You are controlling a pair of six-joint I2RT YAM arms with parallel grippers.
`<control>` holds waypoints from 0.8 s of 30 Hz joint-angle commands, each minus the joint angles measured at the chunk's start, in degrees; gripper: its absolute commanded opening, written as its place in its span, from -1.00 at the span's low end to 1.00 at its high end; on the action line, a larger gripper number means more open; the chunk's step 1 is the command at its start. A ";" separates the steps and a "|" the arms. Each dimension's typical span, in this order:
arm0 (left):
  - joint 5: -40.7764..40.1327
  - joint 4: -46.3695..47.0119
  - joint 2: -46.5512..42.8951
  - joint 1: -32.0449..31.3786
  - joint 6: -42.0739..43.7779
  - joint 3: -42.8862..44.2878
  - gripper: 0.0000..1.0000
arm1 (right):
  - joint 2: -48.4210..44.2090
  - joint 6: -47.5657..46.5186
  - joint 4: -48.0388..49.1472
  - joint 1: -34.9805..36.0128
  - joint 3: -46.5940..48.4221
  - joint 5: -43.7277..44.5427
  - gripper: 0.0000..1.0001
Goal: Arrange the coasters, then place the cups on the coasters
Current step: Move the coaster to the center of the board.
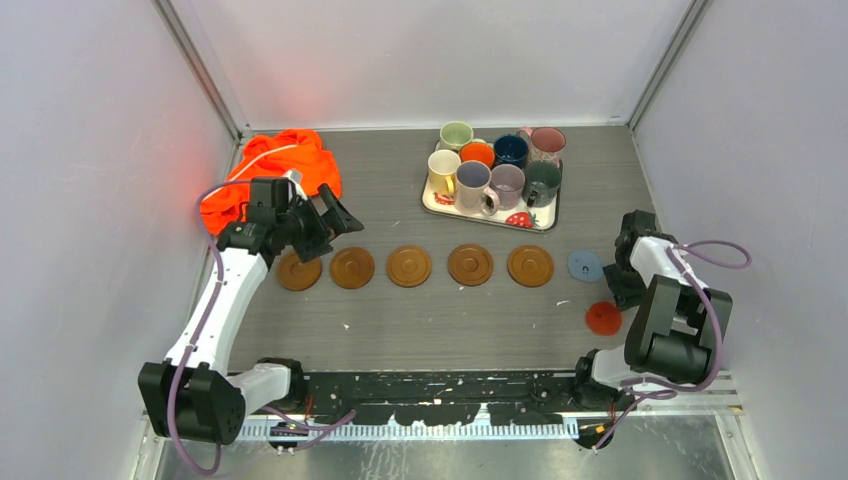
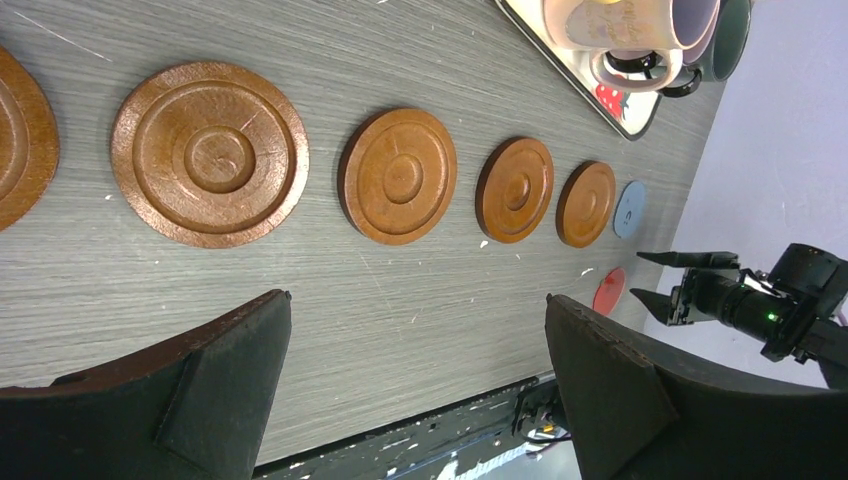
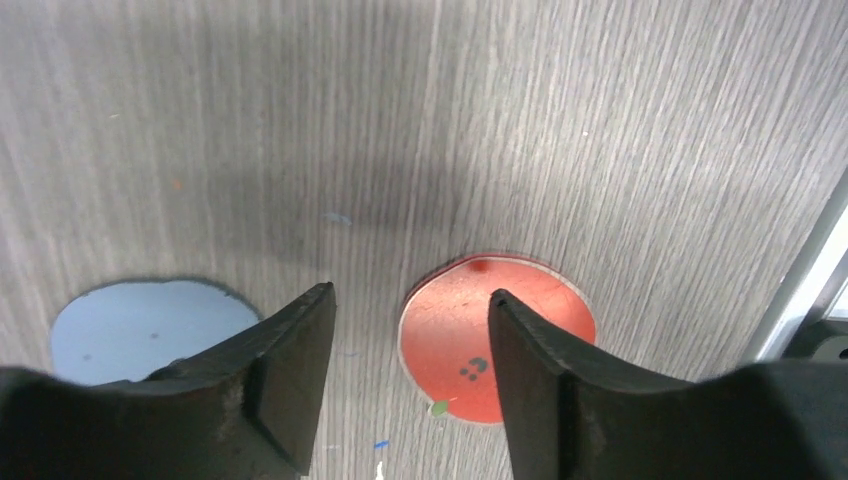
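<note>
Five brown wooden coasters (image 1: 409, 266) lie in a row across the table's middle, the nearer ones large in the left wrist view (image 2: 210, 153). A light-blue coaster (image 1: 585, 265) (image 3: 140, 325) ends the row, and a red coaster (image 1: 603, 318) (image 3: 470, 340) lies nearer the front. Several cups (image 1: 473, 185) stand packed on the strawberry-print tray (image 1: 500, 217) at the back. My left gripper (image 1: 345, 215) (image 2: 418, 296) hangs wide open and empty above the row's left end. My right gripper (image 1: 622, 285) (image 3: 410, 292) is open over the red coaster's back edge, holding nothing.
An orange cloth (image 1: 270, 175) is bunched at the back left, just behind the left arm. Grey walls close in the sides and back. A black rail (image 1: 450, 385) runs along the table's front edge between the arm bases.
</note>
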 commanded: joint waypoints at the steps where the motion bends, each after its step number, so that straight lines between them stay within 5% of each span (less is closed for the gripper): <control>1: 0.78 0.78 -0.17 -0.27 0.61 2.48 0.99 | -4.55 -2.19 -4.47 -0.07 4.16 2.26 0.33; 13: 1.56 1.82 -0.25 -0.66 0.00 1.89 0.99 | -20.20 -2.73 -9.59 0.33 -5.75 -6.75 0.62; 19: 1.58 2.14 -0.99 -0.73 -0.35 1.54 1.00 | -22.05 -1.90 -13.29 2.18 -5.85 -8.73 0.24; 24: 1.36 2.25 -1.77 -0.72 -0.43 1.03 0.99 | -20.44 1.24 -14.87 8.78 -7.16 -9.09 0.18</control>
